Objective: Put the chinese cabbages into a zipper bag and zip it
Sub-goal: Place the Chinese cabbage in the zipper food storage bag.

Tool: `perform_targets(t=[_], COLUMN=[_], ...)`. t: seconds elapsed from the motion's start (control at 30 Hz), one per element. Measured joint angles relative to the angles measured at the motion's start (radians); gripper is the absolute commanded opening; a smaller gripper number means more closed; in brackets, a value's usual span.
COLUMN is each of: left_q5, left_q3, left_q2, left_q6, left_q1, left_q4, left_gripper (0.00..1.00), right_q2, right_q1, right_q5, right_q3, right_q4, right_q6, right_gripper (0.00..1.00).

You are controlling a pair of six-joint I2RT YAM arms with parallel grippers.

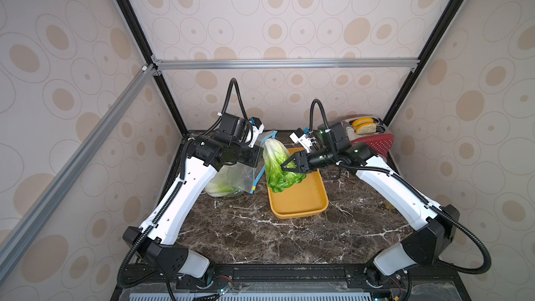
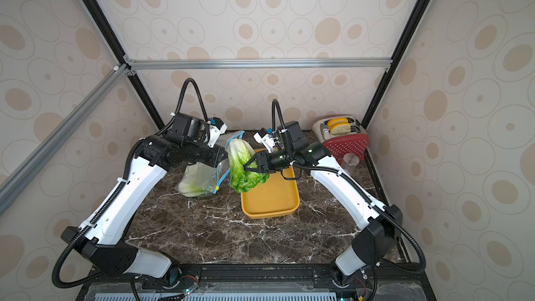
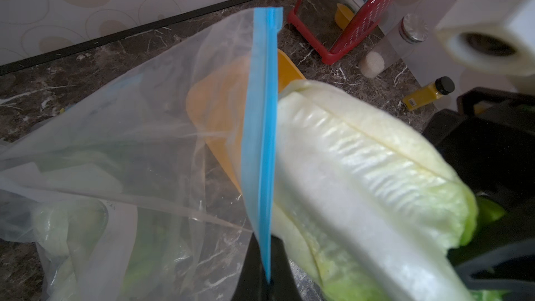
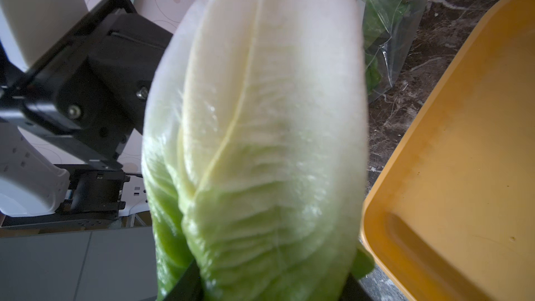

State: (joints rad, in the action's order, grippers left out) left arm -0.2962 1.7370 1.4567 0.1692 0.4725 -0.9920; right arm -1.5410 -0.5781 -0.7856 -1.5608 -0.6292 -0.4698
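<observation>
Cabbage bright green leaves, white ribbed base; bag clear, blue zip strip; tray mustard yellow; tabletop dark brown marble, white veins; walls beige, tan ovals

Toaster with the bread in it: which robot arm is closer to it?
Right. The right arm, carrying a cabbage, is just beside the toaster. The left arm is across the table, holding the bag.

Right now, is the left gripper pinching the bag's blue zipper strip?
Yes, the left wrist view shows the blue zipper strip clamped inside the shut left gripper.
</observation>
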Motion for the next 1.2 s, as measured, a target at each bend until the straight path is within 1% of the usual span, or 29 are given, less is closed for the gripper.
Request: perform_targets(t=[0.13,0.3,0.43,0.57,0.67,0.77,0.9,1.0,1.1,1.2], left_q5=[-0.022,-0.084,-0.137,-0.15,-0.148,-0.153,-0.171,-0.174,-0.176,-0.188], left_q3=[0.042,0.083,0.108,0.15,0.152,0.161,0.177,0.182,0.181,0.145], left_q2=[0.002,0.002,0.028,0.072,0.077,0.077,0.077,0.079,0.077,0.063], left_q6=[0.025,0.025,0.002,-0.05,-0.077,-0.094,-0.103,-0.105,-0.106,-0.102], left_q1=[0.001,0.002,0.005,0.019,0.023,0.024,0.024,0.028,0.029,0.03], left_q4=[0.023,0.05,0.018,-0.044,-0.065,-0.072,-0.096,-0.105,-0.109,-0.09], left_gripper=[0.0,0.0,0.0,0.0,0.0,0.0,0.0,0.0,0.0,0.0], right_q2=[-0.009,-0.049,-0.076,-0.058,-0.047,-0.05,-0.105,-0.141,-0.132,-0.089], right_q1=[-0.005,-0.011,-0.01,0.004,0.018,0.01,-0.008,-0.003,0.034,0.062], right_q5=[0.019,0.044,0.048,0.005,-0.027,-0.032,-0.018,0.006,0.011,-0.005], right_q3=[0.005,-0.016,-0.077,-0.083,-0.077,-0.077,-0.117,-0.127,-0.086,-0.006], right_q4=[-0.018,-0.066,-0.126,-0.114,-0.106,-0.102,-0.108,-0.106,-0.059,0.078], right_q6=[0.011,0.046,0.076,0.064,0.032,0.006,-0.007,-0.023,-0.087,-0.207], right_gripper=[0.46,0.46,0.46,0.46,0.46,0.43,0.4,0.4,0.41,0.43])
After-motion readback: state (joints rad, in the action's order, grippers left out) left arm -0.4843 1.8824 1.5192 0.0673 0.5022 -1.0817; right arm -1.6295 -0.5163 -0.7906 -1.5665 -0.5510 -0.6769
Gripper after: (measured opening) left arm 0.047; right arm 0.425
